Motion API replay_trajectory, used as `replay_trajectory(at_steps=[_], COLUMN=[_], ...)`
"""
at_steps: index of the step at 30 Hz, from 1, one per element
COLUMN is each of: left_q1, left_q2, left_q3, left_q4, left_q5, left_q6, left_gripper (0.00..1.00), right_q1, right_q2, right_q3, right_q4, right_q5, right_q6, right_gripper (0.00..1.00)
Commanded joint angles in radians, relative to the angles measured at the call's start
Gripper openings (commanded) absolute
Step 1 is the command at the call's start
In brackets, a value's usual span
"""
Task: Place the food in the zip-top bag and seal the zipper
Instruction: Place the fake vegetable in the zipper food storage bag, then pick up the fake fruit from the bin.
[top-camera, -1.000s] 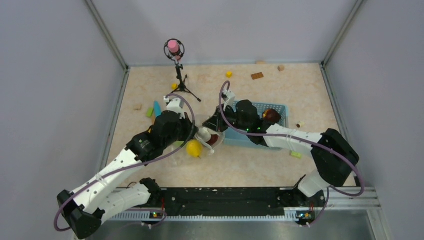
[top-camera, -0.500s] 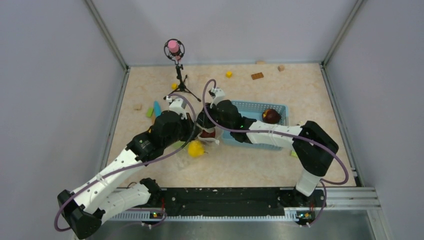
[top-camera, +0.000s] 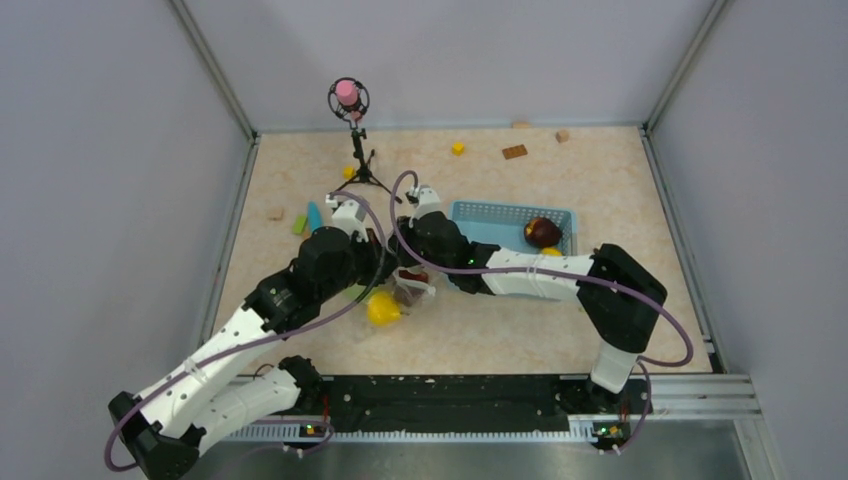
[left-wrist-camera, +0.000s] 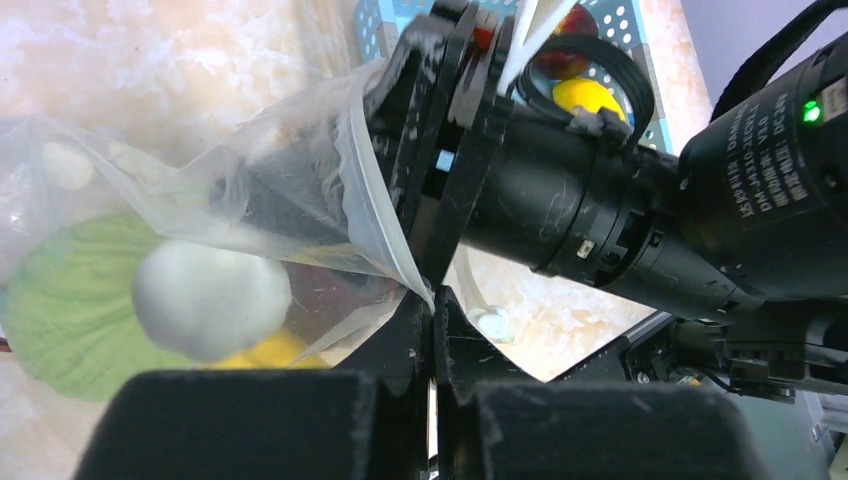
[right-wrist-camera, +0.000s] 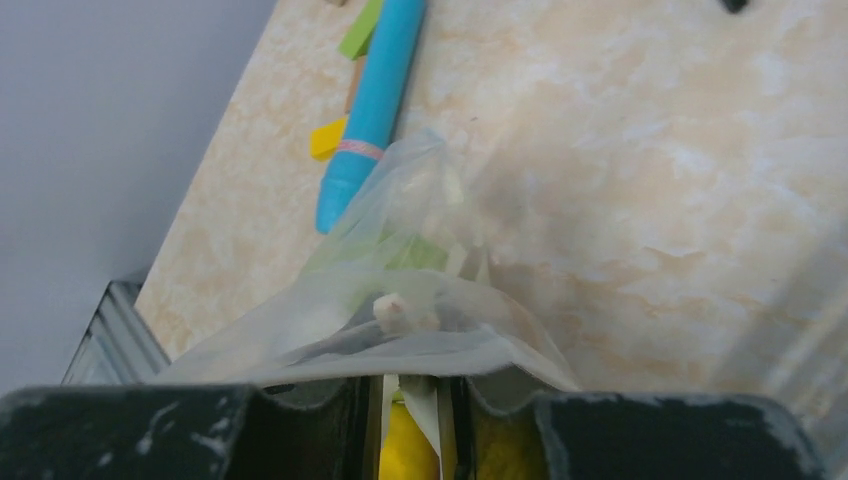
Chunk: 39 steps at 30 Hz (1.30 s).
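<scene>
My 2 arms meet at the middle of the desk (top-camera: 520, 330), over the zip-top bag (left-wrist-camera: 250, 190). The bag lies crumpled on the desk just left of the light-blue basket (top-camera: 495, 215).

My left jaws are closed on the bag's mouth edge, pinching the clear film and holding that side raised. The zipper (left-wrist-camera: 378, 205) shows as a thicker clear strip running along that edge down to the pinch. It is unsealed and the mouth gapes.

My right jaws are pushed into the mouth from the basket side. Their 2 fingers (right-wrist-camera: 250, 435) stand close together with only a thin slit between them. Bag film drapes across them and a strip of it sits in the slit, and I cannot tell whether they grip it.

Inside the bag are a green round fruit (left-wrist-camera: 60, 320), a white piece (left-wrist-camera: 210, 300) against it, and a yellow fruit (top-camera: 383, 309) lower down. Something dark red shows through the film near the mouth, too blurred to name.

In the basket lie 1 dark red apple (top-camera: 542, 232) and 1 yellow piece (top-camera: 549, 251) just beside it.

Beyond the bag, a blue pen-shaped toy (right-wrist-camera: 375, 100) lies on the desk with a green block (right-wrist-camera: 360, 28) and a yellow block (right-wrist-camera: 327, 138) touching it.
</scene>
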Motion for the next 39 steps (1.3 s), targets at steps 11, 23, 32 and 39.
replay_trajectory(at_steps=[11,23,32,39], left_q1=[-0.003,-0.003,-0.003,-0.002], left_q2=[-0.06,-0.065,-0.062,-0.064], left_q3=[0.001,0.002,0.004,0.008], left_q4=[0.042,0.031,0.025,0.025], left_q5=[-0.097,-0.141,-0.156,-0.161], left_q6=[-0.032,-0.035,-0.032,-0.029], left_gripper=[0.0,0.0,0.0,0.0], right_q1=[-0.014,-0.117,-0.15,-0.265], right_q2=[-0.226,-0.574,-0.77,-0.767], right_q3=[-0.164,-0.308,-0.352,-0.394], right_q4=[0.216,0.013,-0.383,-0.558], right_q5=[-0.382,-0.272,0.227,0.292], right_q6=[-0.04,-0.123,-0.114,-0.012], right_gripper=[0.65,0.91,0.99,0.99])
